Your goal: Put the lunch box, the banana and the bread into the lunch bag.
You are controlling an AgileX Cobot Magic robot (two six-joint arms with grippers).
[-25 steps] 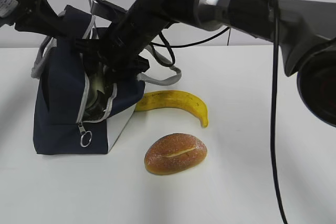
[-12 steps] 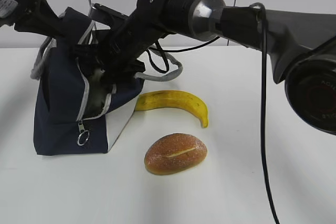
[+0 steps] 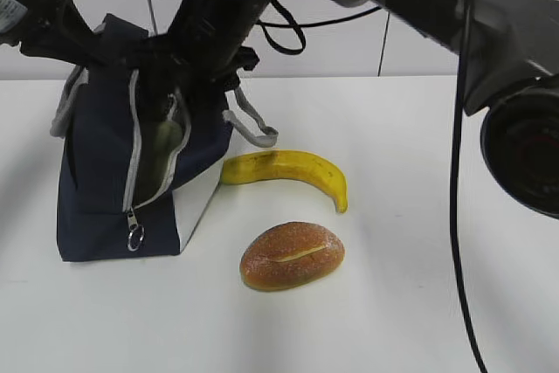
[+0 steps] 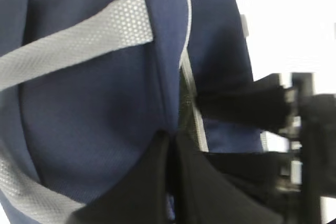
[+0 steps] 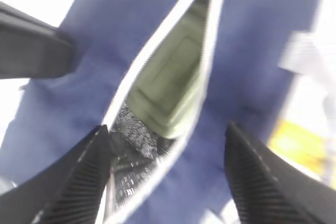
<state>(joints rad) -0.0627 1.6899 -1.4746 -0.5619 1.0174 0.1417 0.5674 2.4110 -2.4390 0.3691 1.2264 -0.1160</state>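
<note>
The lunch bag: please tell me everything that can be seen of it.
The navy-blue fabric lunch bag with grey zipper tape, grey strap handles and a white side panel stands upright on the white table. Its zipper is open; a sage-green lunch box lid shows inside. The shut left gripper pinches its fabric by the opening. The yellow banana's end lies against its base.

Exterior view slanting down at table, both wrist views close on lunch bag (image 3: 96, 172)
</note>
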